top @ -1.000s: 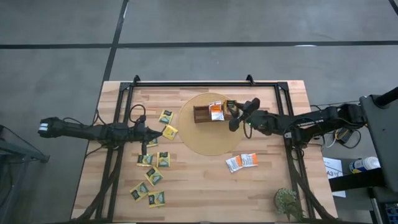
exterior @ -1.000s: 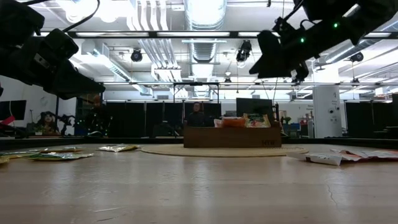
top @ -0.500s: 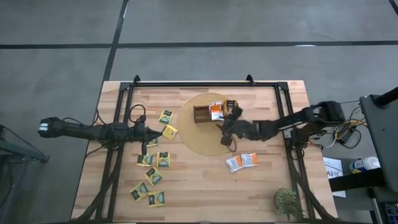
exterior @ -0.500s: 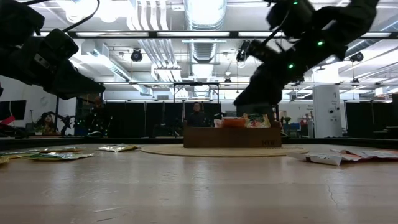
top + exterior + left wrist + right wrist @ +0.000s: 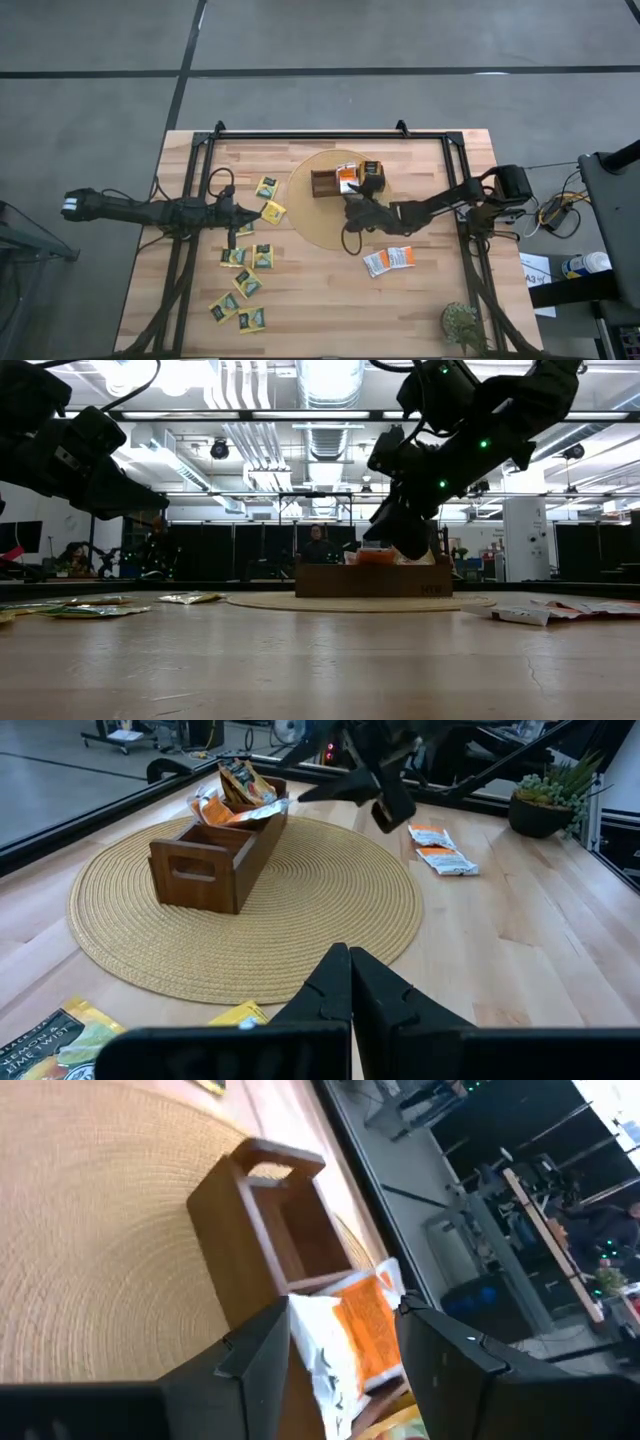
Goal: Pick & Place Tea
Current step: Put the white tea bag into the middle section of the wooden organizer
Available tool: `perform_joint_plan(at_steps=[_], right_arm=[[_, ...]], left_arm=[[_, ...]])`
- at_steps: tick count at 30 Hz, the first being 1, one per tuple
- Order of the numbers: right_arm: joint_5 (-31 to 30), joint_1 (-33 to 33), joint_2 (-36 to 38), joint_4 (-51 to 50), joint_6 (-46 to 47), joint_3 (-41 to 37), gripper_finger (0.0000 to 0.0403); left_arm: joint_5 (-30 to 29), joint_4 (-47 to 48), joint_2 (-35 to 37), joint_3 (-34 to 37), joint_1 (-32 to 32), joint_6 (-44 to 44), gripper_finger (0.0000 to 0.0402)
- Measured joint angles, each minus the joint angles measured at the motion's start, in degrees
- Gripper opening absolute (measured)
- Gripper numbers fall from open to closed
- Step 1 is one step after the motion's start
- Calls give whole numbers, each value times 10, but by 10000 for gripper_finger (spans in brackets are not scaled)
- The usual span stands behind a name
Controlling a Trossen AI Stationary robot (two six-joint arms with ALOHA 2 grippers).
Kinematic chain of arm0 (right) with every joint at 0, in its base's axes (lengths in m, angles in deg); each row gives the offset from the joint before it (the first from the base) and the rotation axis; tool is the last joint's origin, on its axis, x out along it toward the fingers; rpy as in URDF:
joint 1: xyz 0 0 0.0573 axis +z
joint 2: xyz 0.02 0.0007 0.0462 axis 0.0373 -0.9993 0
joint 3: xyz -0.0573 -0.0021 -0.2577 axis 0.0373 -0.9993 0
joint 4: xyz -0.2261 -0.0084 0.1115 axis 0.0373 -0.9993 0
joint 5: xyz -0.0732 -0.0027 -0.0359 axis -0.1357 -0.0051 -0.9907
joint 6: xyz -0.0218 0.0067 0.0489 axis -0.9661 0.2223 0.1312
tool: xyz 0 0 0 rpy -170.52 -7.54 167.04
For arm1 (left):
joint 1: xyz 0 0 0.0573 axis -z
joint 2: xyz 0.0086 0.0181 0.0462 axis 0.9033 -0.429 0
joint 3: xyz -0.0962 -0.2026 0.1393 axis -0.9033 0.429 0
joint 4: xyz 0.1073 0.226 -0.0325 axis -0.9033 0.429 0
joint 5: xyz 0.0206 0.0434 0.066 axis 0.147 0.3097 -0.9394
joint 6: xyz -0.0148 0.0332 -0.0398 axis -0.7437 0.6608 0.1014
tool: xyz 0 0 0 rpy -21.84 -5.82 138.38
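Observation:
A brown wooden tray (image 5: 325, 184) stands on a round woven mat (image 5: 310, 220); its right compartments hold tea packets (image 5: 347, 178). My right gripper (image 5: 349, 207) hovers open over the mat, just on the near side of the tray, with nothing between its fingers (image 5: 262, 1342); the tray's orange-and-white packet (image 5: 365, 1325) shows beyond them. Several yellow-green tea packets (image 5: 247, 282) lie flat on the table's left half, and white-and-orange ones (image 5: 388, 260) lie near the mat's right. My left gripper (image 5: 262, 213) waits shut at the left, above the table.
A black frame (image 5: 310, 132) runs along the table's far edge and down both sides. A small potted plant (image 5: 462, 322) stands at the near right corner. Bare wood lies between the mat and the near edge.
My right gripper has come away from over the tray's right end, moving toward the table's left and near edges and down toward the mat, rolling its wrist on the way. It has stayed open. The packets and the tray have not moved.

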Motion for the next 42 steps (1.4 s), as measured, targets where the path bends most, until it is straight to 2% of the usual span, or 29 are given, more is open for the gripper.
perform_joint_plan(at_steps=[6, 12, 20, 23, 26, 28, 38, 42], right_arm=[[43, 7, 5, -43, 6, -2, 183], [35, 3, 5, -128, 52, -1, 187], [-45, -3, 5, -132, 40, 5, 185], [-125, -17, 5, -132, 14, 6, 183], [-210, -29, 5, -128, 53, 14, 179], [-228, -34, 5, -128, 70, 17, 178], [-217, -32, 5, -128, 85, 20, 177], [-144, -27, 9, -128, 87, 20, 176]], left_arm=[[0, 0, 0, 0, 0, 0, 0], [0, 0, 0, 0, 0, 0, 0], [0, 0, 0, 0, 0, 0, 0], [0, 0, 0, 0, 0, 0, 0], [0, 0, 0, 0, 0, 0, 0], [0, 0, 0, 0, 0, 0, 0], [0, 0, 0, 0, 0, 0, 0], [0, 0, 0, 0, 0, 0, 0]])
